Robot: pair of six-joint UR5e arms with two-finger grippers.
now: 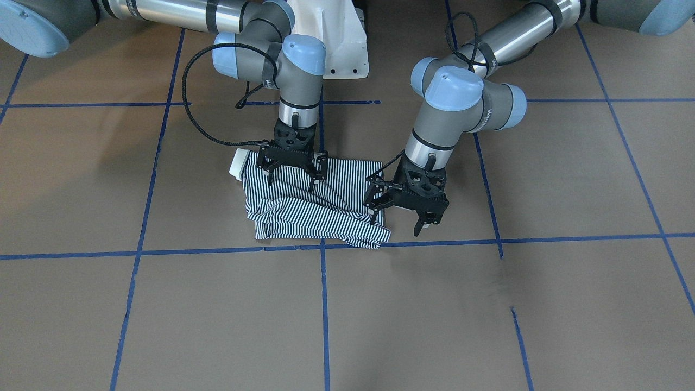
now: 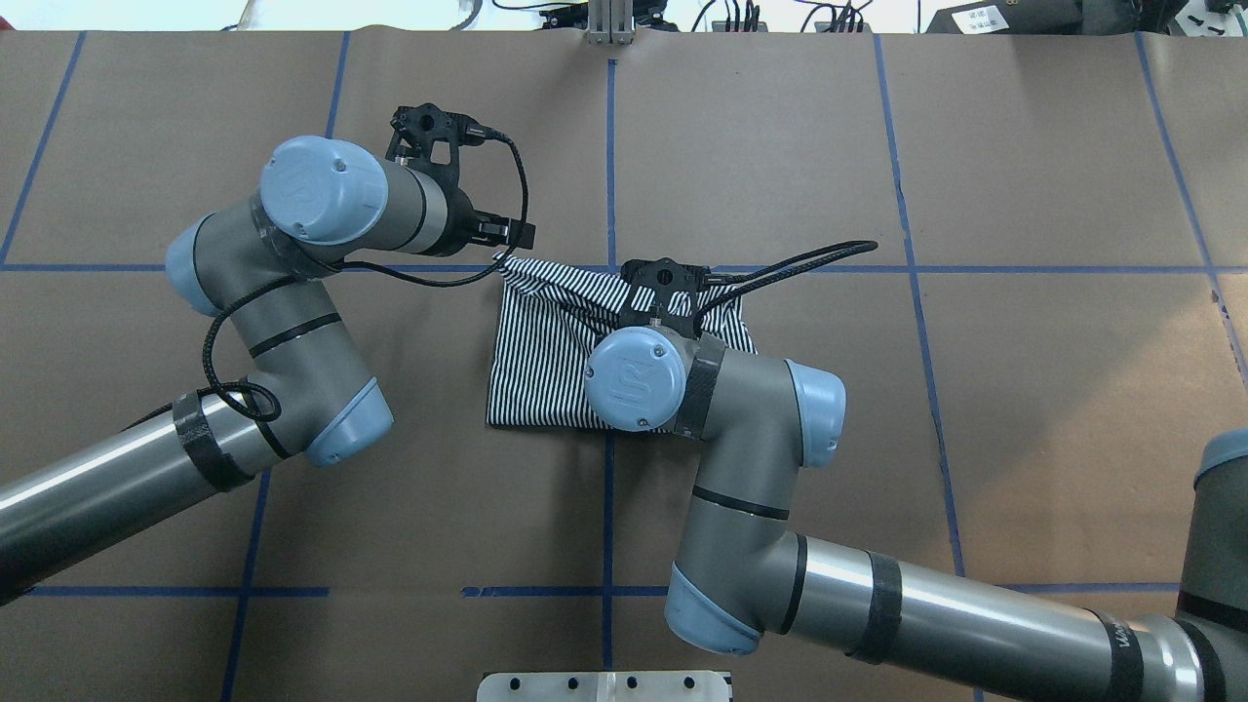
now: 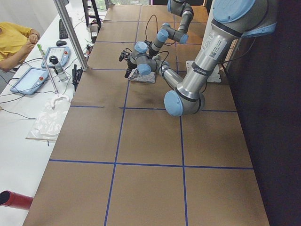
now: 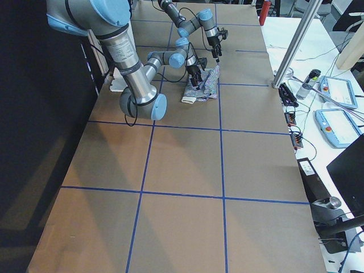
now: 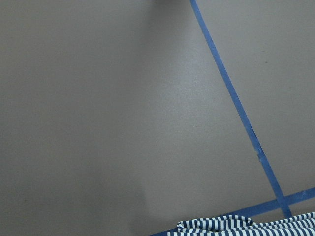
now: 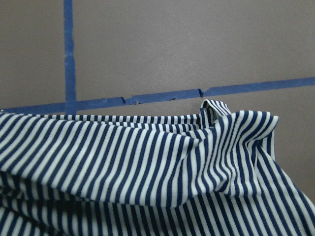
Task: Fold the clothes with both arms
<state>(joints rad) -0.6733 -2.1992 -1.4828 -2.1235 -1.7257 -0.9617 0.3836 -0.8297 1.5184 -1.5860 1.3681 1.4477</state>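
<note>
The navy-and-white striped clothes (image 1: 309, 212) lie bunched and partly folded on the brown table, the white collar (image 1: 237, 163) poking out at one end. My right gripper (image 1: 292, 179) points down over the shirt's robot-side half. It is open, its fingertips at the fabric with nothing clamped. My left gripper (image 1: 399, 217) stands open at the shirt's edge, one finger (image 1: 374, 209) by the cloth and the other over bare table. The right wrist view shows wrinkled stripes (image 6: 123, 167) close up. In the left wrist view only a sliver of shirt (image 5: 236, 227) shows.
Blue tape lines (image 1: 323, 304) grid the brown table. The white pedestal base (image 1: 336, 38) stands at the robot side. Beyond the far edge a side table holds tablets (image 3: 30, 80), a bottle and a seated person (image 3: 14, 37); a metal post (image 3: 70, 33) rises there.
</note>
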